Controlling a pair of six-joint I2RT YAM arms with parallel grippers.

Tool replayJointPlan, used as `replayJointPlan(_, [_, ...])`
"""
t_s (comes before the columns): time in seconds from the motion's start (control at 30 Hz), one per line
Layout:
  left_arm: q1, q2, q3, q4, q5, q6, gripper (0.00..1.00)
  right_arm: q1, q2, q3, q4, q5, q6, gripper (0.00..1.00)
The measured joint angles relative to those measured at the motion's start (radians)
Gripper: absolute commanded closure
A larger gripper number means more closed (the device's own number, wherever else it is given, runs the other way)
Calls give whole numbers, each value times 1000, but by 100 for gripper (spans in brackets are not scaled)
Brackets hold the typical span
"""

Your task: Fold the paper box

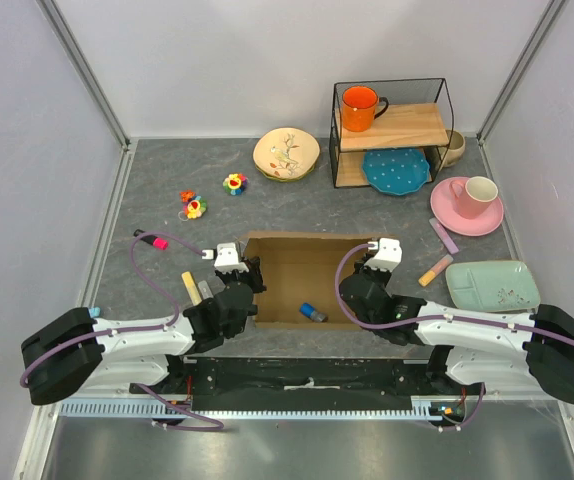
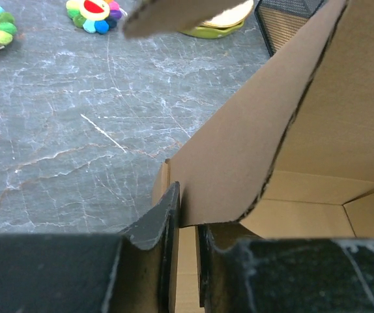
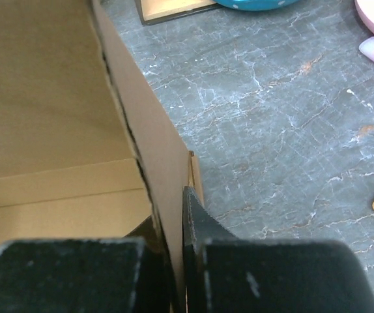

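The paper box (image 1: 302,280) is plain brown cardboard and lies open in the middle of the table between both arms, with its side walls raised. A small blue object (image 1: 312,313) lies inside it near the front. My left gripper (image 1: 251,284) is at the box's left wall. In the left wrist view the left gripper (image 2: 188,225) has its jaws closed around the lower edge of a raised cardboard flap (image 2: 239,150). My right gripper (image 1: 365,271) is at the right wall. In the right wrist view the right gripper (image 3: 177,222) pinches that upright wall (image 3: 154,137).
A wire-frame shelf (image 1: 392,130) holds an orange mug (image 1: 362,107) and a blue plate (image 1: 395,170). A pink plate with a cup (image 1: 467,203), a green tray (image 1: 492,285), a floral plate (image 1: 286,153), flower toys (image 1: 195,205) and markers (image 1: 435,270) lie around the box.
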State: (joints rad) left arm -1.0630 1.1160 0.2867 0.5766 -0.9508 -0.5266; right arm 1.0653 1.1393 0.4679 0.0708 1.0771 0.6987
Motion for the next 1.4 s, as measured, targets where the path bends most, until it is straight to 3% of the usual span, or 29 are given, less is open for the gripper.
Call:
replayJointPlan(0.43, [-37,-51,-20,-78,19,-110,79,43,-36,-15,-90,33,108,97])
replayJointPlan(0.97, [-106,52,45,-101,6,-138,79,45,-19,-15,-144,81,148,96])
replayJointPlan(1.07, [-114,76,49,-107,1,-140,79,47,-20,-15,-155,84,154,91])
replayJointPlan(1.2, [-132,97,33,-131,6,-169,78,57,-48,-21,-198,66,172,73])
replayJointPlan(1.4, [-152,100,13,-174,0,-216,78,87,-105,-47,-301,21,188,54])
